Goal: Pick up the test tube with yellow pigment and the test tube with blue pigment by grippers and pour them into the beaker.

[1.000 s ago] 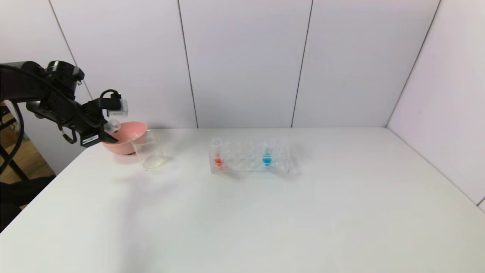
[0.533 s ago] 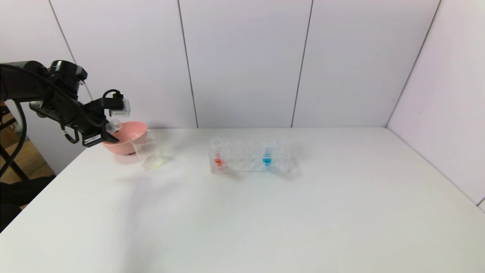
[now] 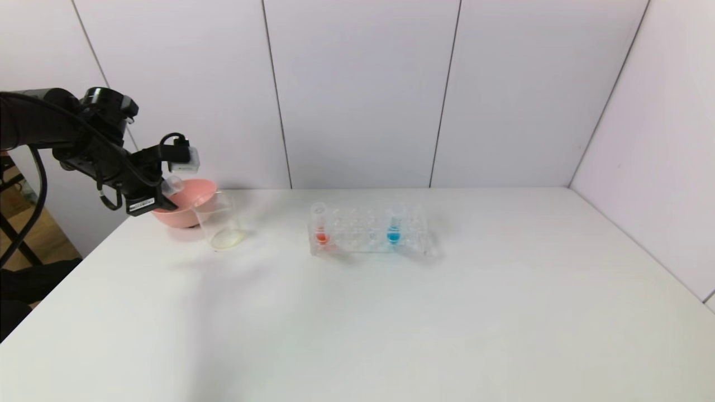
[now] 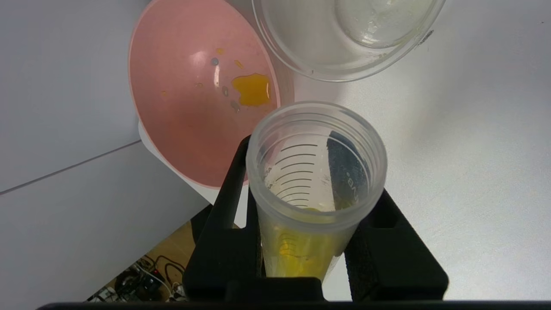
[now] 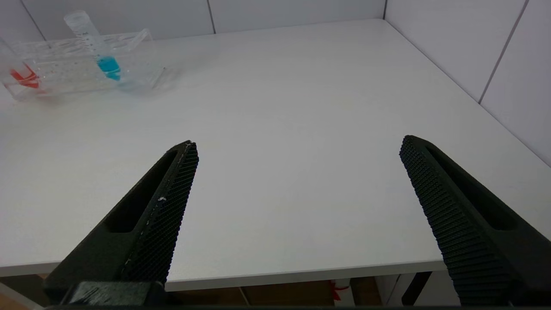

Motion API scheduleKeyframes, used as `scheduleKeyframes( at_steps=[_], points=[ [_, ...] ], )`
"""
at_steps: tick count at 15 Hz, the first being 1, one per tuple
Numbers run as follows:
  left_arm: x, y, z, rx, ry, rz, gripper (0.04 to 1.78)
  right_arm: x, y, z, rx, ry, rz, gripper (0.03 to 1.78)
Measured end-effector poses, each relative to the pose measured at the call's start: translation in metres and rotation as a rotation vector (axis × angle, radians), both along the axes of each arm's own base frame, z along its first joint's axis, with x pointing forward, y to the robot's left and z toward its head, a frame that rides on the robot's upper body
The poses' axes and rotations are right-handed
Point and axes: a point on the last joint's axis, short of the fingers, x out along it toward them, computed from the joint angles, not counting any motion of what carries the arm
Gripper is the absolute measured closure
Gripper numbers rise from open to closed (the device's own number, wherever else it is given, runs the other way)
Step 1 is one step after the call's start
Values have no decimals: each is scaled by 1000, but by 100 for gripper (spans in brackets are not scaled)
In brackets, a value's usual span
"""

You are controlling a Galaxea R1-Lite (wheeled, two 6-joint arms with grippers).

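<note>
Left gripper (image 3: 163,196) is raised above the table's (image 3: 357,312) far left corner, over the near rim of the pink bowl (image 3: 184,204). Its fingers (image 4: 232,215) are clamped on the test tube with yellow pigment (image 4: 312,189). The tube is clear plastic with printed graduation lines and a thick open rim. It is tilted, mouth end free of the fingers and pointing toward the bowl and beaker. Yellow liquid sits in the part between the fingers.

The pink bowl holds a small yellow puddle (image 4: 252,89) and a few scattered drops on its inner surface.

The beaker (image 3: 218,223) stands upright on the table, just beside the bowl on the rack side. It is clear, with a faint pale-yellow film at its bottom.

The test tube with blue pigment (image 3: 394,228) stands upright in the clear tube rack (image 3: 368,237), toward the rack's right end. Blue liquid fills its lower tip. A tube with red-orange liquid (image 3: 320,226) stands at the rack's left end.

Right gripper (image 5: 297,215) is raised at the table's near edge, well apart from the rack, fingers spread wide with nothing between them.
</note>
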Motion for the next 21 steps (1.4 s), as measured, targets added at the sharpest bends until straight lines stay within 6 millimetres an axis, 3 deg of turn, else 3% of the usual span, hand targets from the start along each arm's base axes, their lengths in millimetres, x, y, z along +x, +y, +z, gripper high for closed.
scheduleKeyframes(
  at_steps=[21],
  points=[
    [10, -24, -10, 119, 38, 134, 128, 0, 0, 0, 0, 0, 0, 10]
  ],
)
